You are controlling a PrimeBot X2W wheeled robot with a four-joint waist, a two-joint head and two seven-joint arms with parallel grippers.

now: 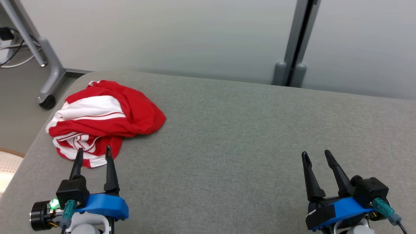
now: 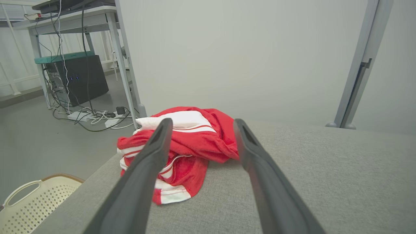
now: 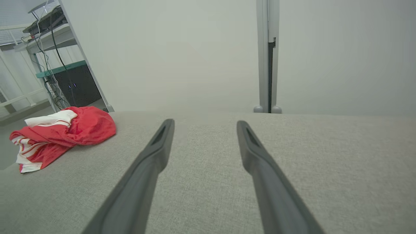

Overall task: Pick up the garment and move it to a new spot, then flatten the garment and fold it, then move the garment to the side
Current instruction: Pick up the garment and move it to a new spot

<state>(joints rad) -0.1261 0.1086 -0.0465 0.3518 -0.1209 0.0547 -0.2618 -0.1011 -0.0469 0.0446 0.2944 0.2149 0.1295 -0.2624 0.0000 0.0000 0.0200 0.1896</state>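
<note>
Splayed right claw (image 3: pixel 204 123), crumpled red garment (image 3: pixel 65 133)

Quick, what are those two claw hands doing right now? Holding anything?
Left gripper: open, empty, near the red and white garment.
Right gripper: open, empty.

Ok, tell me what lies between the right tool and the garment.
Nothing but grey fabric surface: the head view shows the stretch from the right tool to the garment free of objects, and the right wrist view agrees.

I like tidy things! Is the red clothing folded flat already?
No, the red clothing lies in a crumpled heap near the left end of the grey surface.
</note>
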